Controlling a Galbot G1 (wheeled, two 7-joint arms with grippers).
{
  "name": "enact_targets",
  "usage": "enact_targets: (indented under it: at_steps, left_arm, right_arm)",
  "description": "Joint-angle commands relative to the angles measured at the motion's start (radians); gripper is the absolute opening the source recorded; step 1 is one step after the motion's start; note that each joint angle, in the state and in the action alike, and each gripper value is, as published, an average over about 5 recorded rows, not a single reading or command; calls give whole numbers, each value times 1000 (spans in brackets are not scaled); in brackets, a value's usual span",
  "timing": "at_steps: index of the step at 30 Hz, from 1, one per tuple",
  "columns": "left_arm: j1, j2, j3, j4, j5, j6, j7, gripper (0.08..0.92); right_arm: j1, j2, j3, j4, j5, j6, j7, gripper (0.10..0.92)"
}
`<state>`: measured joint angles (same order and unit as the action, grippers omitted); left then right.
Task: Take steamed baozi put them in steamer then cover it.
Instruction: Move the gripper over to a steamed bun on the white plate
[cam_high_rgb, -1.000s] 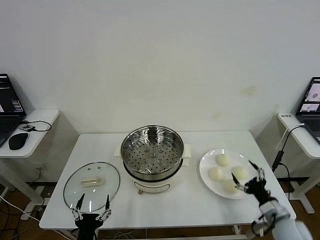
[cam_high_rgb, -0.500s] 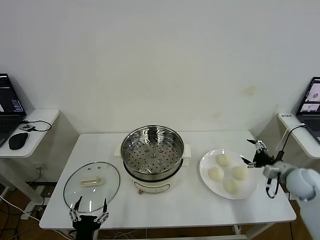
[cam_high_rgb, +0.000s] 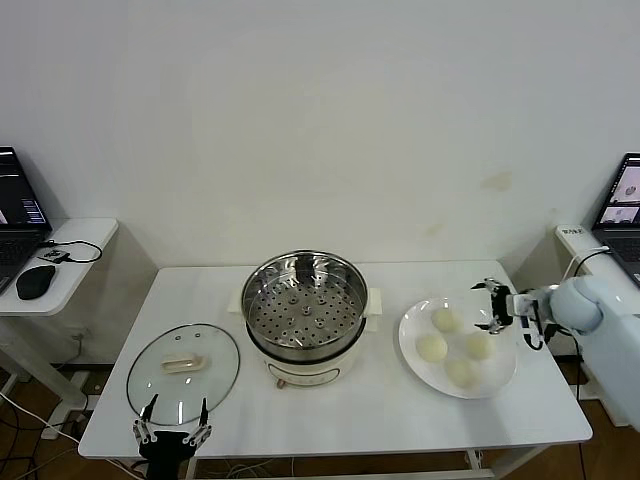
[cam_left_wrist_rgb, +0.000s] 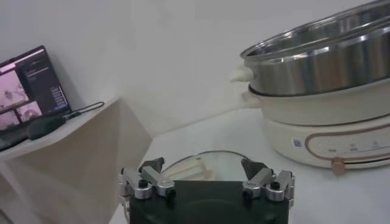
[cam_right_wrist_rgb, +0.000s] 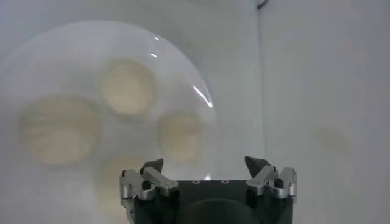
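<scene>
The right gripper (cam_high_rgb: 492, 305) hangs over the far right edge of the white plate (cam_high_rgb: 412, 345), its fingers spread wide and holding nothing. It touches none of the four buns (cam_high_rgb: 432, 347), which sit on the plate just below and beside it; the wrist view shows the same buns (cam_right_wrist_rgb: 126, 86) under the open fingers (cam_right_wrist_rgb: 152, 173). The steamer (cam_high_rgb: 305, 315) stands uncovered at the middle of the table (cam_high_rgb: 380, 400), its holed tray bare. The glass lid (cam_high_rgb: 184, 372) lies flat on the table left of the steamer. The left gripper (cam_high_rgb: 170, 432) waits at the near table edge by the lid, fingers apart and empty.
</scene>
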<state>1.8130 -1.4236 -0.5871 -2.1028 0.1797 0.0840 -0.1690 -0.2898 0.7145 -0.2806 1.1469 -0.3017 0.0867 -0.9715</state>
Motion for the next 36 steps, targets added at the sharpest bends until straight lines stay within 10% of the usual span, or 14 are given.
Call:
enact_targets:
  at_steps: [1,36]
  left_arm:
    - [2,2,-12,3,4,7,-1,823]
    - [-4,0,-31,1,4,-5,-8,823]
  right_arm:
    - [213,102,-243,-196,42,-3,-100,823]
    - [181,298,-169,-423,-166,-15,-42,741]
